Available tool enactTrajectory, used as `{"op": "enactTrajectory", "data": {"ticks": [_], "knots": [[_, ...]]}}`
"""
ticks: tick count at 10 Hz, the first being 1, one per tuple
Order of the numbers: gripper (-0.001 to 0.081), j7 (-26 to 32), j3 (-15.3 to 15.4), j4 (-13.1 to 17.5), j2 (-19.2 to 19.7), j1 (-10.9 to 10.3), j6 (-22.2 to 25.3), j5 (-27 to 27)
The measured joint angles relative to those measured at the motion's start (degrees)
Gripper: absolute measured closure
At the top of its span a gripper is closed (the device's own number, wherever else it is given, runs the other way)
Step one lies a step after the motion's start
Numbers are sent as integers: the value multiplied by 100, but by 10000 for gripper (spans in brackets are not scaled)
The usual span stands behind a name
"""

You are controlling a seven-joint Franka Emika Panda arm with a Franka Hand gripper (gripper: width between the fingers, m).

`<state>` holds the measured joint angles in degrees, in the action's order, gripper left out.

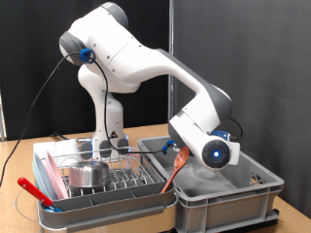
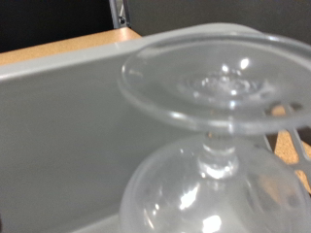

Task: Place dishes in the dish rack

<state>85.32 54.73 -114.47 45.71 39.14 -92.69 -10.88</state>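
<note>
We see the arm reaching down into the deep plain grey plastic crate (image 1: 228,194), claw hidden, so its opening we cannot tell. A clear stemmed drinking glass (image 2: 209,136) fills the wrist view. The small shiny steel bowl (image 1: 87,175) sits in the pale grey-blue dish rack (image 1: 112,197).

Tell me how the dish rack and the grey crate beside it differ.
The dish rack is low and carries wire prongs; the grey crate is deeper and plain. The dish rack holds the steel bowl; the tool reaches into the grey crate. Both are rectangular, side by side on the table.
</note>
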Motion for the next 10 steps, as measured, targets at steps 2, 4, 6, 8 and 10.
{"op": "enactTrajectory", "data": {"ticks": [2,4,6,8,10], "knots": [[-3,-7,-7,-1,1,-7,-16,26],[-3,-7,-15,-7,50,-17,73,10],[-3,-7,-39,-23,118,-17,126,9],[-3,-2,-40,-32,165,-21,250,9],[-3,2,-40,-45,250,-42,327,18]]}}
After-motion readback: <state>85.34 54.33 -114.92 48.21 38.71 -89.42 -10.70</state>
